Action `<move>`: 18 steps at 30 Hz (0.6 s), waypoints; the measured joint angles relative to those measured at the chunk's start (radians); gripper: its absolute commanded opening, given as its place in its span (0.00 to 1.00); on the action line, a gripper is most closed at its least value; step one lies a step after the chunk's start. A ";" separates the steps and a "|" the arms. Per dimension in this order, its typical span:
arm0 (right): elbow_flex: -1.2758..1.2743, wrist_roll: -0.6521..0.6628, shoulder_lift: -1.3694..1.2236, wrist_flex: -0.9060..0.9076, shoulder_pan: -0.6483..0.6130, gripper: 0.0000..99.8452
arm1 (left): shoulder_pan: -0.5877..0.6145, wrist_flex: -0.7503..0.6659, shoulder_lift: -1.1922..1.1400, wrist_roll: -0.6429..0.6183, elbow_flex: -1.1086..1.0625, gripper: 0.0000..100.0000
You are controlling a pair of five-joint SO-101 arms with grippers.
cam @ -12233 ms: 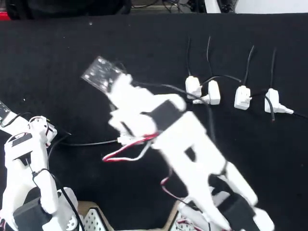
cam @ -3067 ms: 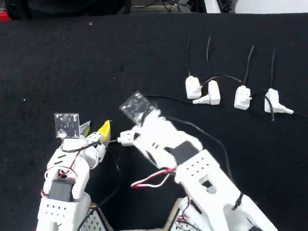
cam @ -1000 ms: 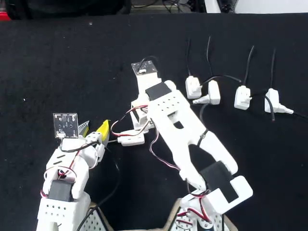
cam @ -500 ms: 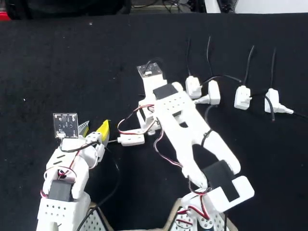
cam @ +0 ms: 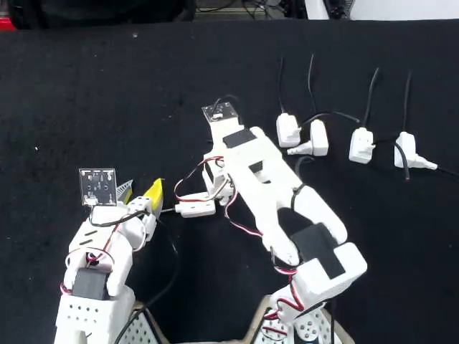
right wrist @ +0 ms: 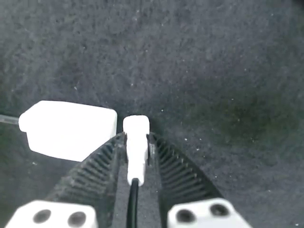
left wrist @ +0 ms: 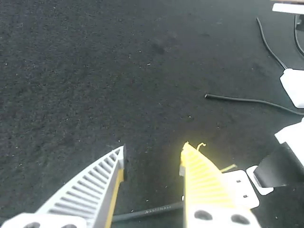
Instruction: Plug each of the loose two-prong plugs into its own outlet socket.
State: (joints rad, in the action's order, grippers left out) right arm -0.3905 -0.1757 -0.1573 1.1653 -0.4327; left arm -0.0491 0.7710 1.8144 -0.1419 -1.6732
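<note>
Gaping half open left of the middle of the cloth with the left gripper [cam: 141, 189], straddling a black cord [left wrist: 147, 210]; finding the outlet socket [cam: 196, 208] at its 3 o'clock, long axis 9-to-3; clamping the two-prong plug [right wrist: 136, 152] in the right gripper [right wrist: 137, 139] just beside, at the socket's 3 o'clock; showing no readable print

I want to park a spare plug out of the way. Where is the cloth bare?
Bare: the far left of the cloth, beyond the left gripper, and the near right corner below the row of white plugs. Crowded: around the right gripper, its plug and the socket block.
</note>
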 measured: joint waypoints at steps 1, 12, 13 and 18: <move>0.002 0.000 -0.002 0.000 0.000 0.01 | 0.000 0.000 0.000 0.000 0.000 0.20; 0.020 0.000 0.074 0.060 0.000 0.01 | 0.000 0.000 0.000 0.000 0.000 0.20; 0.020 0.000 0.092 0.060 0.000 0.01 | 0.000 0.000 0.000 0.000 0.000 0.20; 0.020 0.000 0.132 0.061 -0.003 0.01 | 0.000 0.000 0.000 0.000 0.000 0.20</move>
State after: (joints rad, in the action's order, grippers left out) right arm -0.3705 -0.1757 -0.0253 1.2267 -0.4358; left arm -0.0491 0.7710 1.8144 -0.1419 -1.6732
